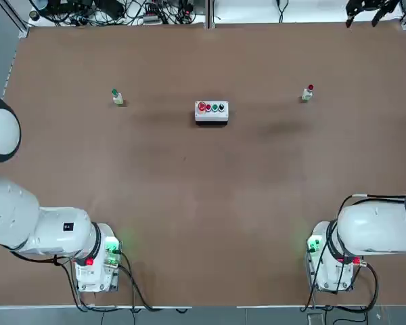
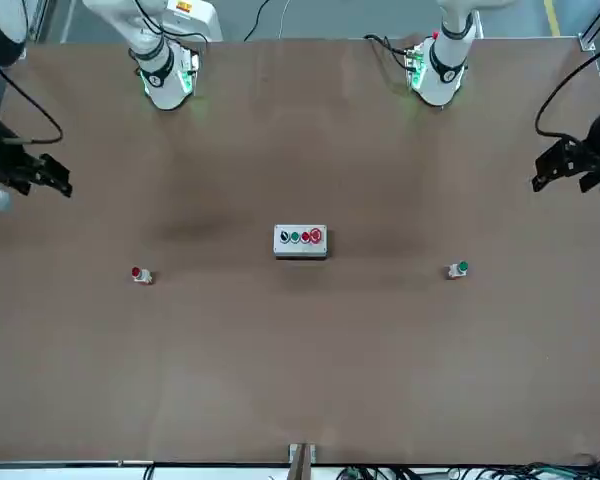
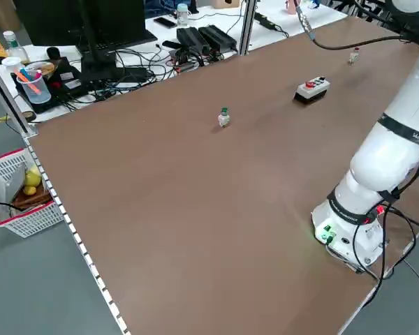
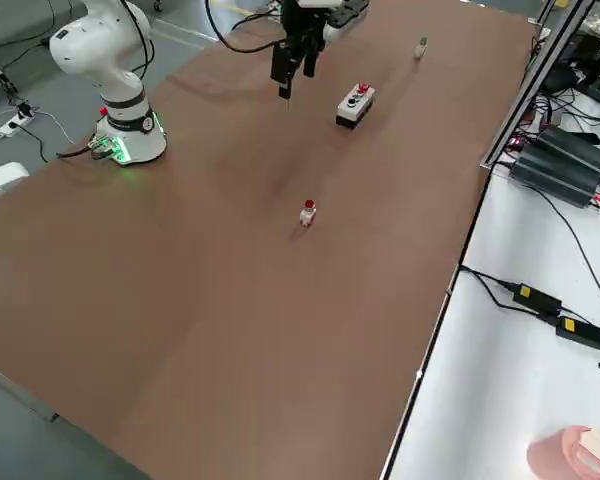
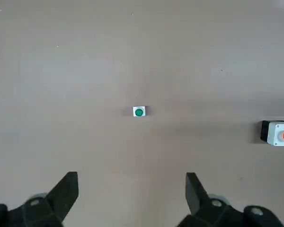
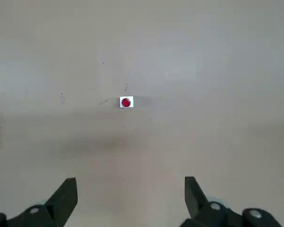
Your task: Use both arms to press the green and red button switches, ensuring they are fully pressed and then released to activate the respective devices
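From overhead I see the brown table [image 1: 203, 223] with the green switch [image 1: 117, 97] on my left, the red switch [image 1: 307, 93] on my right, and a white button box [image 1: 211, 112] between them, well apart from both. That view shows the two arm bases but not both of my grippers.

The front camera does show them. The left gripper [image 2: 563, 165] hangs at the picture's right edge and the right gripper [image 2: 42, 175] at its left edge. Both are high above the table and clear of the switches, though each is partly cut off.

My wrist cameras settle the rest. The left gripper's fingers [image 5: 66, 191] stand spread wide with nothing between them, looking straight down on the green cap far below. The corner of the button box shows at the edge, cut off. The right fingers [image 6: 66, 196] are just as wide and empty, above the red cap.

From the right side camera I see the right gripper pointing down in mid-air near the button box.
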Robot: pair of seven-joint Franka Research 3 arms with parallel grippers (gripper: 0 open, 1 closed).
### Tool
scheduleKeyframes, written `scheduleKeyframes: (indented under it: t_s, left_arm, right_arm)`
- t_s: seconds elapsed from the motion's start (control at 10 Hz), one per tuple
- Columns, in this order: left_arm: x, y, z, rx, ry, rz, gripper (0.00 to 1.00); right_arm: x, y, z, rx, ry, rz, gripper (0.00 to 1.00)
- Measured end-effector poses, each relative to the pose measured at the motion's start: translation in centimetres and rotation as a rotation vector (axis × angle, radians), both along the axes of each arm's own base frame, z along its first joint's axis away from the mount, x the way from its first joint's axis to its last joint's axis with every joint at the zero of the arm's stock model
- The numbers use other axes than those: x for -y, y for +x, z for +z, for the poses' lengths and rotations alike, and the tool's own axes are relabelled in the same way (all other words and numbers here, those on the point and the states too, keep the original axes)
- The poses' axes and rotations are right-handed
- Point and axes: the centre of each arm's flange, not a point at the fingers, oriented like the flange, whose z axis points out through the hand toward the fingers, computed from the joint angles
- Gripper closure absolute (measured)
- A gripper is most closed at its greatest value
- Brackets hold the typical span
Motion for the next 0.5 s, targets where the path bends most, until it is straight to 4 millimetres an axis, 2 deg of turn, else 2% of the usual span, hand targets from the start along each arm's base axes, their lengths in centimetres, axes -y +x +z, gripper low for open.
scheduleKeyframes:
  t_s: [0.2,0.5]
  left_arm:
    - [0.0,0.0,0.0,0.0,0.0,-0.022,0.0]
    - [-0.1,0.0,-0.1,-0.001,0.001,-0.035,0.0]
  right_arm:
    - [0.0,0.0,0.1,0.004,0.0,-0.016,0.0]
    - [-0.4,-0.4,1.9,0.039,0.017,-0.093,0.0]
